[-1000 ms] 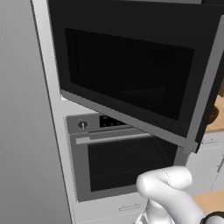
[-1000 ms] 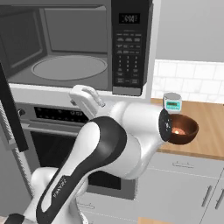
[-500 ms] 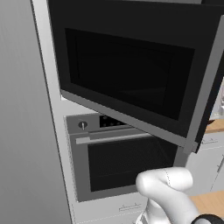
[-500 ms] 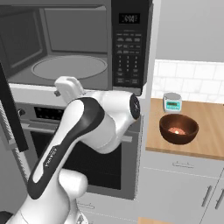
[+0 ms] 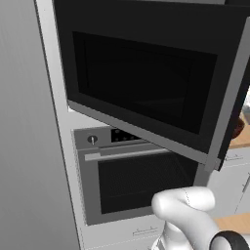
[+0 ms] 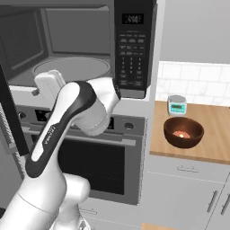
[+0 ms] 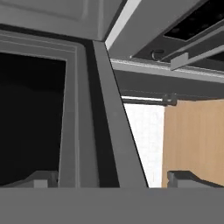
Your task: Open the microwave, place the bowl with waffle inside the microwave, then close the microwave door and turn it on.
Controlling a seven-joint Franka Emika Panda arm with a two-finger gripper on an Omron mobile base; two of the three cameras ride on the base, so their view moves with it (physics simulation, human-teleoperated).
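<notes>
left base view close behind open microwave door (image 5: 146,88), right base view facing microwave (image 6: 81,49) cavity, both sharing oven (image 5: 132,180), hand view hard against door edge

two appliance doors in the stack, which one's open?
The microwave door, the upper black panel with the dark glass window, is swung out, baring the cavity and turntable. The oven door below sits flush, its horizontal handle against the front.

Beside my oven (image 6: 103,157) stands a tall grey cabinet panel (image 5: 29,146). To my right, a wooden counter (image 6: 215,134) tops grey drawers (image 6: 188,188), backed by white wall tiles (image 6: 197,81).
</notes>
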